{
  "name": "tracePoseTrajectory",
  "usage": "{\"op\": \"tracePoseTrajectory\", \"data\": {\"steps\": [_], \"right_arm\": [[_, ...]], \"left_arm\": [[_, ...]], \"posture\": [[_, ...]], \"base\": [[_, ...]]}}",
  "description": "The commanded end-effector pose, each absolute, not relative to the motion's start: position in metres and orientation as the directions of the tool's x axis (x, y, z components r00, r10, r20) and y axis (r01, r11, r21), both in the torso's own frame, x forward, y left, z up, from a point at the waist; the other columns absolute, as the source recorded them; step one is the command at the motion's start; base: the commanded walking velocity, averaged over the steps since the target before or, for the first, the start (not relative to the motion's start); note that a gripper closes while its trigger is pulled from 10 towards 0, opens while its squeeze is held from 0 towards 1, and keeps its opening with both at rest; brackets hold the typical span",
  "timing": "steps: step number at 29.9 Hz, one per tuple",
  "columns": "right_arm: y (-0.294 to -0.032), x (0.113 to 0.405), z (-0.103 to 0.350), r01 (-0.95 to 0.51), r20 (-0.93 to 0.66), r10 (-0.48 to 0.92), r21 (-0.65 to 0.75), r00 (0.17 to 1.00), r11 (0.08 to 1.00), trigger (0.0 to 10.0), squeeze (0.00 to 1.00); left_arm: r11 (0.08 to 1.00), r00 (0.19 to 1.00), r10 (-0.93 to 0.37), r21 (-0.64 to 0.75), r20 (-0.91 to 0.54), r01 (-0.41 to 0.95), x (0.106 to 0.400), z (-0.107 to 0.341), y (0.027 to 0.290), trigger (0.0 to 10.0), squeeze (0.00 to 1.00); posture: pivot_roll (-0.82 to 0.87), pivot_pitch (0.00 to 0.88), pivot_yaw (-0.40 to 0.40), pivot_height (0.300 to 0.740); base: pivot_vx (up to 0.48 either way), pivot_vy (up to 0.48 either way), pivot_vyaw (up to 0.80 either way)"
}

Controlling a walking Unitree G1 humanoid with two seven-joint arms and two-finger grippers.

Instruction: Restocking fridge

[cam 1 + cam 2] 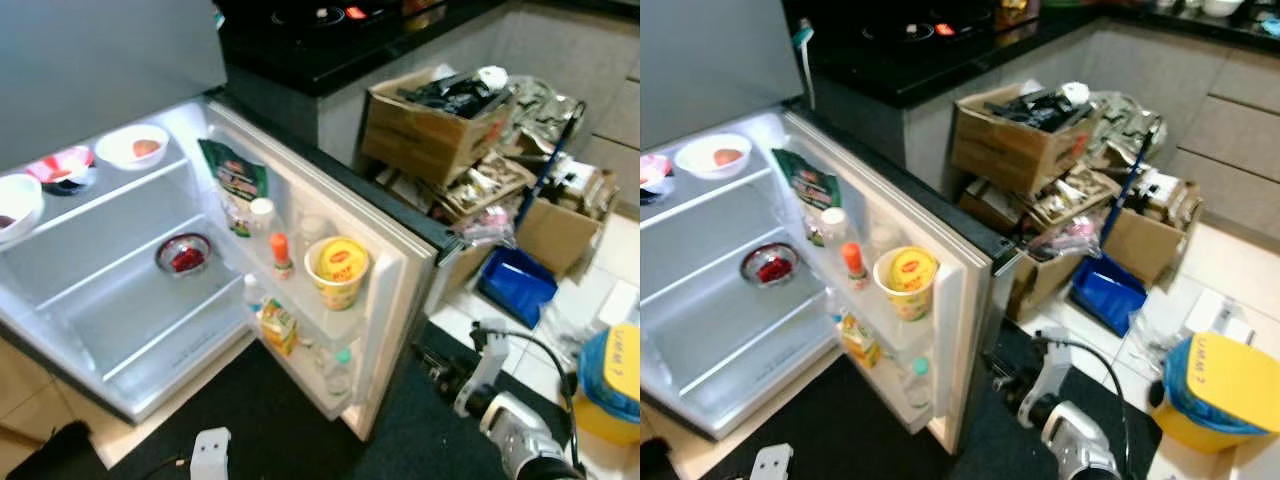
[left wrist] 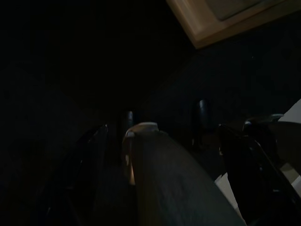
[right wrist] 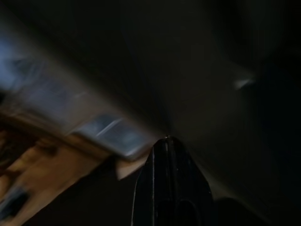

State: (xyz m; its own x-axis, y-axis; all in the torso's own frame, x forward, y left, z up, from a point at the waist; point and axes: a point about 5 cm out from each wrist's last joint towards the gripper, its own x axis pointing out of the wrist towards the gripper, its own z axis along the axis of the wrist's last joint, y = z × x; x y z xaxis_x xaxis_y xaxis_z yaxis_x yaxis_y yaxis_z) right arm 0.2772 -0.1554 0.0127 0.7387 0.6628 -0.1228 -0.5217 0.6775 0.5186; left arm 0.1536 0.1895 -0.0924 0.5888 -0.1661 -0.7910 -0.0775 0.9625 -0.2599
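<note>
Fridge (image 1: 120, 350) open, partly stocked.
Bowls on shelves, cup (image 1: 337, 272) and bottles in the door; lower shelves bare. Right claw (image 1: 440, 365) low; grip state unclear.

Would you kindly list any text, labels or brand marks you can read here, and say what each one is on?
None can be read for certain.
Yellow cup in the fridge door: red oval logo, letters blurred.
Green pouch: red and white label, too blurred.
Juice carton: print too small.
Yellow bin lid: dark marks, not legible.
Cardboard box: orange print, unreadable.
</note>
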Motion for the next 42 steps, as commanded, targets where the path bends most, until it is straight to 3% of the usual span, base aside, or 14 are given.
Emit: {"op": "tracePoseTrajectory", "data": {"steps": [1,8,12,15,21,23,25,28,29,31,32,33,35,42], "right_arm": [[-0.145,0.274,0.015,-0.589,-0.082,0.735,0.541,0.673,0.600,10.0,0.00],[-0.127,0.250,0.020,-0.742,0.013,0.910,0.584,0.414,0.329,10.0,0.00],[-0.126,0.244,0.019,-0.750,0.021,0.929,0.598,0.369,0.284,10.0,0.00],[-0.142,0.239,-0.001,-0.677,-0.152,0.893,0.603,0.423,0.423,10.0,0.00],[-0.153,0.230,-0.014,-0.646,-0.277,0.874,0.591,0.400,0.483,10.0,0.00],[-0.185,0.218,-0.033,-0.540,-0.520,0.740,0.510,0.426,0.669,10.0,0.00],[-0.200,0.215,-0.037,-0.493,-0.602,0.665,0.456,0.442,0.741,10.0,0.00],[-0.200,0.215,-0.037,-0.493,-0.602,0.665,0.456,0.442,0.741,10.0,0.00],[-0.218,0.214,-0.040,-0.421,-0.678,0.553,0.373,0.484,0.827,10.0,0.00],[-0.218,0.214,-0.040,-0.421,-0.678,0.553,0.373,0.484,0.827,10.0,0.00],[-0.243,0.220,-0.036,-0.315,-0.733,0.372,0.224,0.569,0.922,10.0,0.00],[-0.243,0.220,-0.036,-0.315,-0.733,0.372,0.224,0.569,0.922,10.0,0.00],[-0.284,0.242,-0.013,-0.039,-0.658,0.030,0.002,0.752,0.999,10.0,0.00],[-0.285,0.288,0.035,0.143,-0.318,-0.081,0.176,0.945,0.974,10.0,0.00]], "left_arm": [[0.964,0.561,-0.169,-0.254,-0.810,-0.076,0.146,-0.096,0.189,10.0,0.00],[0.964,0.558,-0.172,-0.255,-0.812,-0.074,0.145,-0.096,0.189,10.0,0.00],[0.964,0.557,-0.170,-0.254,-0.813,-0.076,0.144,-0.096,0.189,10.0,0.00],[0.964,0.554,-0.169,-0.254,-0.815,-0.081,0.142,-0.097,0.190,10.0,0.00],[0.963,0.553,-0.170,-0.255,-0.816,-0.081,0.141,-0.097,0.189,10.0,0.00],[0.963,0.553,-0.170,-0.256,-0.816,-0.082,0.141,-0.097,0.189,10.0,0.00],[0.963,0.553,-0.170,-0.256,-0.816,-0.082,0.141,-0.097,0.189,10.0,0.00],[0.963,0.553,-0.170,-0.256,-0.816,-0.082,0.141,-0.097,0.189,10.0,0.00],[0.963,0.553,-0.171,-0.257,-0.816,-0.081,0.141,-0.097,0.189,10.0,0.00],[0.963,0.553,-0.171,-0.257,-0.816,-0.081,0.141,-0.097,0.189,10.0,0.00],[0.963,0.553,-0.172,-0.258,-0.815,-0.080,0.142,-0.097,0.188,10.0,0.00],[0.963,0.553,-0.172,-0.258,-0.815,-0.080,0.142,-0.097,0.188,10.0,0.00],[0.963,0.553,-0.174,-0.258,-0.815,-0.078,0.141,-0.097,0.188,10.0,0.00],[0.963,0.553,-0.175,-0.258,-0.814,-0.075,0.142,-0.097,0.188,10.0,0.00]], "posture": [[-0.10,0.073,-0.006,0.740],[-0.10,0.082,-0.007,0.740],[-0.10,0.084,-0.007,0.740],[-0.10,0.084,-0.007,0.740],[-0.09,0.089,-0.008,0.740],[-0.09,0.089,-0.008,0.740],[-0.09,0.089,-0.008,0.740],[-0.09,0.089,-0.008,0.740],[-0.09,0.089,-0.008,0.740],[-0.09,0.089,-0.008,0.740],[-0.10,0.093,-0.007,0.740],[-0.10,0.093,-0.007,0.740],[-0.10,0.093,-0.006,0.740],[-0.09,0.097,-0.004,0.740]], "base": [[0.000,0.000,0.00],[0.000,0.000,0.00],[0.000,0.000,0.00],[0.000,0.000,0.00],[0.000,0.000,0.00],[0.000,0.000,0.00],[0.000,0.000,0.00],[0.000,0.000,0.00],[0.000,0.000,0.00],[0.000,0.000,0.00],[0.000,0.000,0.00],[0.000,0.000,0.00],[0.000,0.000,0.00],[0.000,0.000,0.00]]}}
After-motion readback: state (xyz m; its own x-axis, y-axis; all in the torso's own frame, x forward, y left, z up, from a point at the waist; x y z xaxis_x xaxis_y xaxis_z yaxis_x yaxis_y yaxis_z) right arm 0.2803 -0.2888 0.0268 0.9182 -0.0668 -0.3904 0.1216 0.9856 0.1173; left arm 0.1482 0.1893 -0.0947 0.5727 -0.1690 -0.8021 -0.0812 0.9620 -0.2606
